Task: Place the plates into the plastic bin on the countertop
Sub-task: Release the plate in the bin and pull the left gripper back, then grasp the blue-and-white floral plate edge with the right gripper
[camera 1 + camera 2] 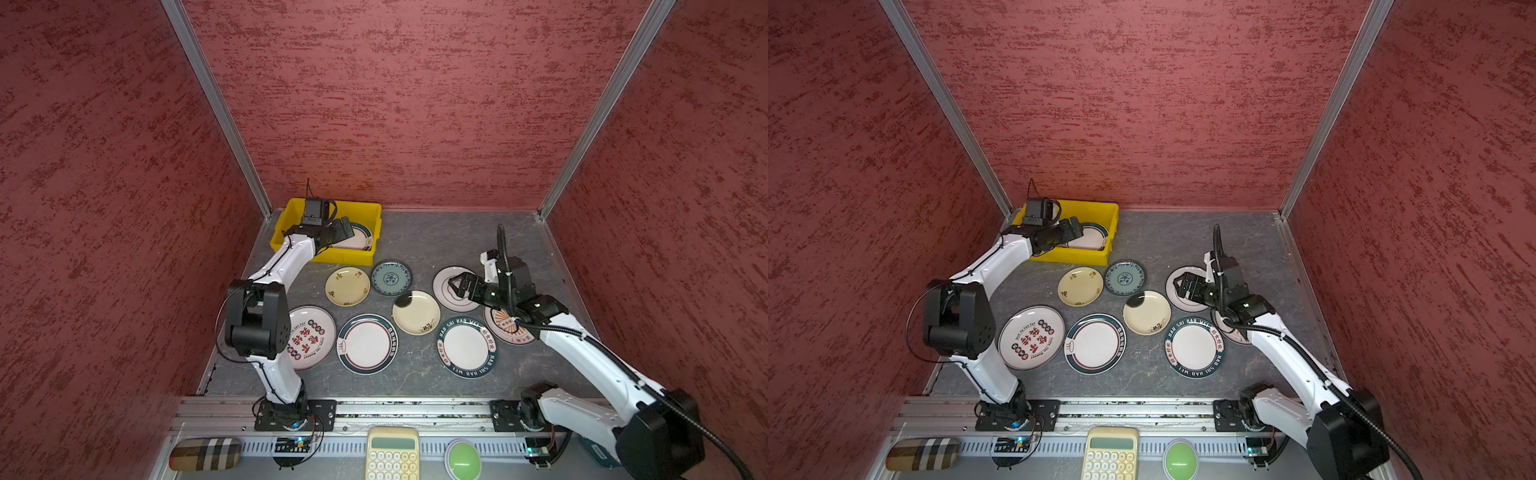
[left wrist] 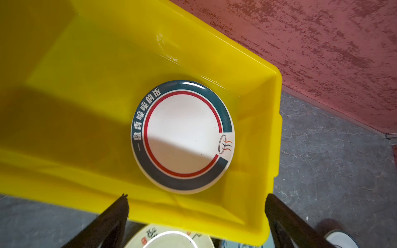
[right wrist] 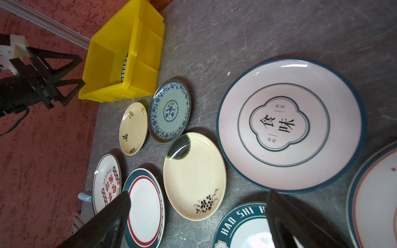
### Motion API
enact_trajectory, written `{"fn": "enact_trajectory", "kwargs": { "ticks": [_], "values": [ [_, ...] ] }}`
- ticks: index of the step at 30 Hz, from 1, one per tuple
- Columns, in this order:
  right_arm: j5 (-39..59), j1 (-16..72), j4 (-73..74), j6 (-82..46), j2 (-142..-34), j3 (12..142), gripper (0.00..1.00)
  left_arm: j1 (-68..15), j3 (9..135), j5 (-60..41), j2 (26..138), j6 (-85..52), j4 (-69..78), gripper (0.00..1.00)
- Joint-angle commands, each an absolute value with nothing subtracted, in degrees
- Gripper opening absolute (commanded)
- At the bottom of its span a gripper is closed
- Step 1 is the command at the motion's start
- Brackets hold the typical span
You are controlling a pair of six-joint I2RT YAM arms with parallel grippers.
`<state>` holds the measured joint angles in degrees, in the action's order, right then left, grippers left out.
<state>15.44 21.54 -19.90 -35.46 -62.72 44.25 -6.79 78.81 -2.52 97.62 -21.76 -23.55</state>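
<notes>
The yellow plastic bin stands at the back left of the countertop. One green-and-red-rimmed plate lies flat inside it. My left gripper hovers open over the bin's near wall, holding nothing. Several plates lie on the countertop: two cream ones, a teal patterned one, a red-lettered one, a green-rimmed one and a HAO SHI one. My right gripper hangs open and empty above a white green-edged plate.
Another plate lies partly under the right arm. Red walls close in the back and both sides. A metal rail carries both arm bases at the front. Beyond it lie a calculator, a green button and a plaid case.
</notes>
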Motion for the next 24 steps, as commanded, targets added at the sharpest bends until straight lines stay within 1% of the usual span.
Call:
{"fn": "enact_trajectory", "kwargs": {
  "ticks": [1, 7, 8, 11, 15, 19, 24],
  "values": [
    [19.93, 21.24, -16.14, -36.15, -64.59, 46.75, 0.99, -7.85, 73.9, -2.7, 89.3, -23.59, -16.87, 0.99],
    [25.93, 21.31, -11.47, -36.53, -73.27, 50.23, 0.98, -8.44, 59.55, -5.43, 75.15, -28.92, -12.55, 0.99],
    [26.58, 21.42, -11.53, -36.54, -75.4, 51.46, 0.96, -8.54, 57.13, -6.02, 72.86, -29.28, -11.76, 0.99],
    [25.41, 22.94, -12.12, -36.24, -80.42, 55.16, 0.94, -7.98, 50.91, -6.78, 67.23, -30.12, -10.68, 0.99],
    [27.09, 23.71, -5.99, -37.6, -87.02, 56.54, 0.93, -6.17, 44.71, -8.12, 62.26, -31.57, -8.74, 0.99],
    [27.02, 24.83, -1.34, -38.94, -94.24, 59.72, 0.87, -5.32, 42.42, -10.22, 59.43, -32.21, -9.42, 0.99],
    [25.98, 27.18, -4.46, -39.19, -103.27, 67.62, 0.74, -4.98, 41.1, -13.3, 57.68, -33.63, -9.58, 0.99]
  ]
}}
